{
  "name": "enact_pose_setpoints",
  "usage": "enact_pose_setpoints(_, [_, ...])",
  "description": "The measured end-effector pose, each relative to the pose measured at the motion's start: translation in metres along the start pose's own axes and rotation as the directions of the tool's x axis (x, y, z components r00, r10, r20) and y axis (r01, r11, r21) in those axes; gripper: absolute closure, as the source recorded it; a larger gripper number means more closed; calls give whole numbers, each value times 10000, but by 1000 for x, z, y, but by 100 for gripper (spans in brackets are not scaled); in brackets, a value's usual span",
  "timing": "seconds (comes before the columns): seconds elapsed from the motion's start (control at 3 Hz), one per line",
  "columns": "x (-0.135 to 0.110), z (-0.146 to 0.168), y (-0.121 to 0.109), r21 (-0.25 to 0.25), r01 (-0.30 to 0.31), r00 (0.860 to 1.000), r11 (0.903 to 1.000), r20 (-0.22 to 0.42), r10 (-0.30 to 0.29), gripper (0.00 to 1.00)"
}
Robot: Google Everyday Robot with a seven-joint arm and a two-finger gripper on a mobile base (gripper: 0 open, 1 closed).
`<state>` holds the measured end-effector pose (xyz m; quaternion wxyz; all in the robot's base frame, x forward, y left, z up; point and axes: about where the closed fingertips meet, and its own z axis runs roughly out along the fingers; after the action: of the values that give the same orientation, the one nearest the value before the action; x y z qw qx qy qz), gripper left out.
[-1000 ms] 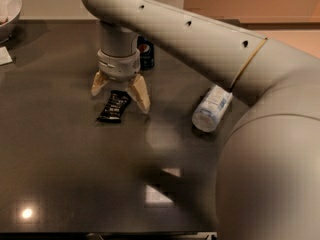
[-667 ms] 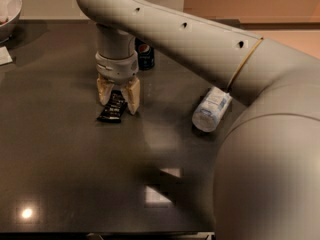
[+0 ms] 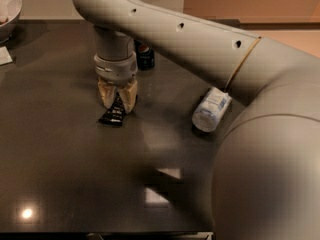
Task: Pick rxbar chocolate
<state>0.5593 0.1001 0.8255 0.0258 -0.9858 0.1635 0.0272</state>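
The rxbar chocolate (image 3: pixel 113 114) is a small black crinkly bar on the dark table (image 3: pixel 75 174), left of centre. My gripper (image 3: pixel 118 105) comes straight down on it, with its tan fingers (image 3: pixel 106 92) closed in on the bar's upper end. The bar's lower end sticks out to the lower left and seems to rest on the table. The arm hides the bar's far end.
A clear plastic water bottle (image 3: pixel 212 109) lies on its side to the right. A dark blue soda can (image 3: pixel 145 56) stands behind the gripper. A white bowl (image 3: pixel 7 9) sits at the far left corner, with a white card (image 3: pixel 5 55) below it.
The fingers were spread wide over the bar a second ago. They have since closed onto the bar.
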Motion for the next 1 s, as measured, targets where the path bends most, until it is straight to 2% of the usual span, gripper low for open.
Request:
enact_pose_setpoints(0.33, [3,-8,7,96,-315,9995,9995,76,314,100])
enact_pose_setpoints(1.0, [15,-59,21,932,-1055,9944,9900,200,1041,100])
